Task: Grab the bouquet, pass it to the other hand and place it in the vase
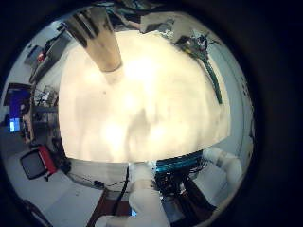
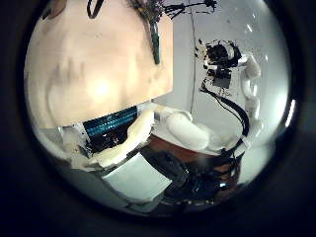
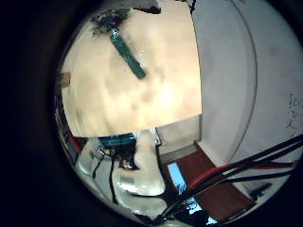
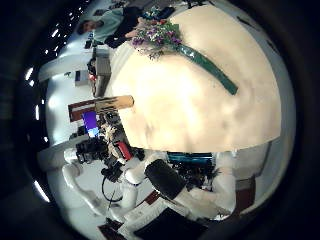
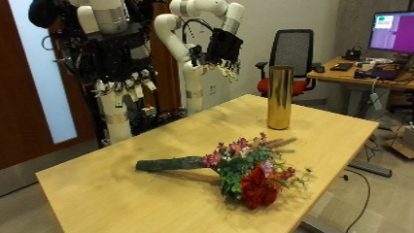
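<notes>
- Pale wooden surface fills my outside view; the bouquet lies flat at its middle.
- Beyond it, the gold vase stands upright.
- My left hand and right hand hang well above, fingers relaxed, holding nothing.

The outside view is looking across the tabletop toward both arms; all four palm views are facing down on it from well above.

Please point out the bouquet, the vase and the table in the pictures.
bouquet (image 5: 246,170): outside view, on its flowers.
vase (image 5: 280,97): outside view, middle of its body.
table (image 5: 110,189): outside view, bare top near the stem end.
</notes>
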Available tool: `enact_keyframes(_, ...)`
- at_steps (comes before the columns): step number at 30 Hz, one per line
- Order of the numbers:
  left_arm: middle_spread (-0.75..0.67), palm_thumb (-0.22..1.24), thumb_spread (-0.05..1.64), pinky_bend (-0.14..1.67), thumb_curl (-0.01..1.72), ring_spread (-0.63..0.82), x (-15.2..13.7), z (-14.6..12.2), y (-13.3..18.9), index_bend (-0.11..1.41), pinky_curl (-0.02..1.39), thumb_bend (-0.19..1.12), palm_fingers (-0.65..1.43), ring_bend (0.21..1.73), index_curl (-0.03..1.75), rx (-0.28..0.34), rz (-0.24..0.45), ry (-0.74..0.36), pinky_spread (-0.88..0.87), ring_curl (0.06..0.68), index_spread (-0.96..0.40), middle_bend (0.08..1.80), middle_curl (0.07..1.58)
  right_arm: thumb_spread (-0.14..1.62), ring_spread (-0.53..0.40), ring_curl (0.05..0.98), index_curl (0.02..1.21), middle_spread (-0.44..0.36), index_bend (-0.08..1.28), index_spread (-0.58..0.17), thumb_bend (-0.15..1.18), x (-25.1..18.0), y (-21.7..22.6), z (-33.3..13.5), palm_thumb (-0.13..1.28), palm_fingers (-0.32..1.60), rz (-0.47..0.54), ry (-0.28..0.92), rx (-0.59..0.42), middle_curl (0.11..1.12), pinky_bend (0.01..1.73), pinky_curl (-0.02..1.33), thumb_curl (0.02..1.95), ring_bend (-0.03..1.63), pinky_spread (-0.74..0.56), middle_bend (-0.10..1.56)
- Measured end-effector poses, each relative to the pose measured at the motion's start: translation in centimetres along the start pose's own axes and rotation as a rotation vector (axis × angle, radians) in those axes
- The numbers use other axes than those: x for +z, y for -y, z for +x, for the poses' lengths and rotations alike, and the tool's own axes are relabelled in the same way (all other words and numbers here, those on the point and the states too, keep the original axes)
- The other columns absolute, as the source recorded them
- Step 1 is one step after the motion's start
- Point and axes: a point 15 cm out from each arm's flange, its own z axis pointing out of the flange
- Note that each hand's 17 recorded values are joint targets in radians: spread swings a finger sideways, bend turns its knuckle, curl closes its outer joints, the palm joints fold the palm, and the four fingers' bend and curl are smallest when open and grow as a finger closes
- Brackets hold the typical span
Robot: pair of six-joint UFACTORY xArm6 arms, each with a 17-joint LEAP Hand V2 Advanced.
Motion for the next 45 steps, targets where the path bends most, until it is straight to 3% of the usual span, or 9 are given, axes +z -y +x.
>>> enact_keyframes(10,0.49,0.45,0.92,0.16,0.32,0.59,0.1,1.2,0.4,0.23,0.19,-0.03,0.19,0.44,0.45,0.076,-0.03,0.065,0.55,0.192,0.22,0.2,0.32,1.14,0.237,0.216,0.26,0.193,0.17,-0.21,-0.02,2.7,1.5,0.3,0.3,0.19,-0.091,0.023,0.031,0.33,0.51,0.28,0.28,0.59,0.39,0.29)
enact_keyframes(11,0.49,0.45,0.92,0.17,0.32,0.59,0.2,1.4,0.3,0.23,0.19,-0.03,0.18,0.44,0.45,0.087,-0.035,0.073,0.55,0.192,0.23,0.2,0.32,1.14,0.236,0.213,0.27,0.2,0.16,-0.168,-0.02,3.0,1.6,0.4,0.3,0.19,-0.1,0.023,0.041,0.33,0.51,0.28,0.28,0.59,0.39,0.28)
enact_keyframes(15,0.48,0.45,0.92,0.17,0.32,0.59,0.6,1.7,0.2,0.23,0.19,-0.03,0.17,0.43,0.45,0.114,-0.047,0.083,0.55,0.192,0.23,0.19,0.31,1.14,0.234,0.211,0.26,0.198,0.16,-0.221,-0.02,3.6,2.1,0.6,0.3,0.2,-0.112,0.022,0.068,0.33,0.51,0.27,0.28,0.59,0.38,0.3)
enact_keyframes(16,0.48,0.45,0.92,0.17,0.32,0.58,0.6,1.7,0.3,0.24,0.19,-0.03,0.17,0.43,0.45,0.121,-0.048,0.084,0.55,0.192,0.23,0.19,0.31,1.14,0.229,0.214,0.25,0.203,0.11,-0.163,-0.02,3.8,2.5,0.7,0.3,0.18,-0.111,0.023,0.07,0.33,0.53,0.28,0.28,0.6,0.38,0.31)
enact_keyframes(17,0.48,0.45,0.92,0.17,0.32,0.58,0.5,1.8,0.3,0.24,0.19,-0.03,0.17,0.43,0.45,0.126,-0.049,0.087,0.55,0.192,0.23,0.19,0.31,1.14,0.228,0.214,0.25,0.199,0.12,-0.183,-0.02,4.0,2.9,0.8,0.3,0.18,-0.105,0.023,0.072,0.34,0.53,0.27,0.28,0.61,0.38,0.32)
enact_keyframes(19,0.48,0.45,0.92,0.17,0.32,0.58,0.3,1.6,0.4,0.24,0.19,-0.03,0.18,0.43,0.45,0.13,-0.046,0.096,0.55,0.193,0.22,0.19,0.31,1.14,0.224,0.209,0.26,0.202,0.16,-0.223,-0.02,4.5,3.6,0.9,0.3,0.2,-0.101,0.024,0.078,0.33,0.52,0.27,0.28,0.6,0.38,0.31)
enact_keyframes(22,0.47,0.45,0.92,0.17,0.32,0.58,0.0,1.1,0.8,0.25,0.2,-0.03,0.18,0.43,0.46,0.128,-0.033,0.114,0.55,0.192,0.22,0.19,0.31,1.15,0.221,0.208,0.26,0.193,0.14,-0.154,-0.02,5.7,5.0,1.1,0.3,0.19,-0.108,0.03,0.099,0.33,0.53,0.27,0.28,0.6,0.38,0.3)
enact_keyframes(33,0.46,0.45,0.92,0.17,0.32,0.58,0.4,1.5,0.6,0.25,0.19,-0.03,0.18,0.42,0.45,0.143,-0.041,0.111,0.55,0.195,0.21,0.19,0.31,1.15,0.2,0.212,0.24,0.198,0.16,-0.204,-0.02,9.9,10.9,1.0,0.31,0.22,-0.031,0.058,0.13,0.34,0.54,0.26,0.28,0.67,0.36,0.36)
enact_keyframes(45,0.46,0.45,0.92,0.17,0.32,0.58,0.2,1.7,0.6,0.25,0.2,-0.03,0.18,0.42,0.45,0.149,-0.034,0.112,0.54,0.197,0.21,0.2,0.3,1.12,0.153,0.217,0.25,0.181,0.14,-0.103,-0.02,18.3,11.3,2.8,0.4,0.23,-0.062,0.068,0.197,0.35,0.58,0.26,0.31,0.74,0.34,0.4)
